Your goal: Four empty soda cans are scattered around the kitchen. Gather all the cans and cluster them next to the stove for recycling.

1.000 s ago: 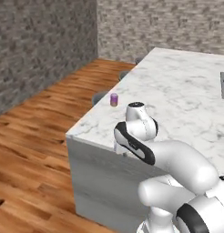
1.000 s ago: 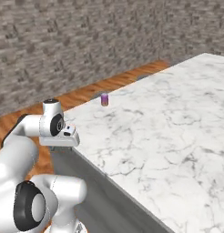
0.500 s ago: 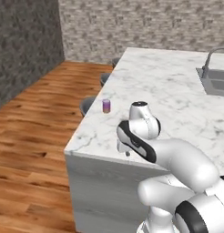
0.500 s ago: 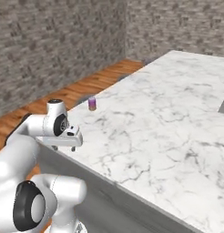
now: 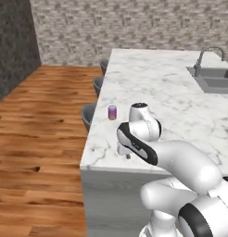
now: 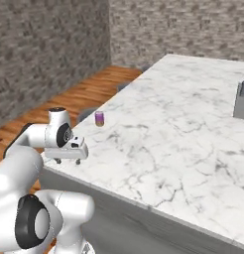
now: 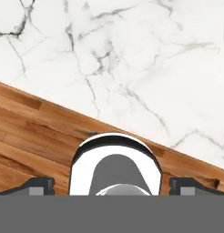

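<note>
Marble-topped, the island surface (image 5: 167, 88) carries one purplish soda can (image 5: 112, 112) — upright near its left edge, above three grey stools (image 5: 89, 114) on the wood floor (image 5: 37, 120). A steel sink (image 5: 213, 78) with faucet sits far right; what it holds is not visible. Tool (image 5: 123, 152) hangs released at the near edge — jaws wide, nothing between them, apart from the can.

The sink (image 5: 217, 79) (at the desk's (image 5: 162, 88) far corner) runs off the picture's right edge; stools (image 5: 90, 115) beside the desk hide under its overhang.
</note>
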{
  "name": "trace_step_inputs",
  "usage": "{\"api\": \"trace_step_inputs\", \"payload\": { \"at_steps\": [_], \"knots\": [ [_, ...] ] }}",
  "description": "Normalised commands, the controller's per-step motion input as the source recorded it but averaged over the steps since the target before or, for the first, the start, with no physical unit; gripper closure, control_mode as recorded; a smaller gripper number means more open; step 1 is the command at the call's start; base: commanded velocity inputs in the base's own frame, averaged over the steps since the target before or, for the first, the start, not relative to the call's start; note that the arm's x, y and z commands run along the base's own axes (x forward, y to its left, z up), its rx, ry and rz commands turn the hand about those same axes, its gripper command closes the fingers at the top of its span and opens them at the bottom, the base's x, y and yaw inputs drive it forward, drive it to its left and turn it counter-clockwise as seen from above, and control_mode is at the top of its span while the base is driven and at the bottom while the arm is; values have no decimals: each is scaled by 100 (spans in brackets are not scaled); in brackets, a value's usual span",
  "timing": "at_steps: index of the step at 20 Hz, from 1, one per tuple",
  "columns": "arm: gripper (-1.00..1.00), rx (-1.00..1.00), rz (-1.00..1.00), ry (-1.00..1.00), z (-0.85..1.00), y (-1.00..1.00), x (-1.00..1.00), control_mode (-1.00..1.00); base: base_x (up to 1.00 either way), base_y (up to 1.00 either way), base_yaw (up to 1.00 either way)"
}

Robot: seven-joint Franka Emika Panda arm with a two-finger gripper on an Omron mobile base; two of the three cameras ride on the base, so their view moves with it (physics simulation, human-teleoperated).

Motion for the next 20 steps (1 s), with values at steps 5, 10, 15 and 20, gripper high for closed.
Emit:
{"api": "trace_step_inputs", "payload": {
  "at_steps": [5,10,15,20],
  "knots": [
    [-100,0,0,0,0,0,0,100,39,37,-51],
    [-100,0,0,0,0,0,0,100,21,54,-30],
    [-100,0,0,0,0,0,0,100,10,61,-20],
    [-100,0,0,0,0,0,0,100,4,62,-20]
  ]
}}
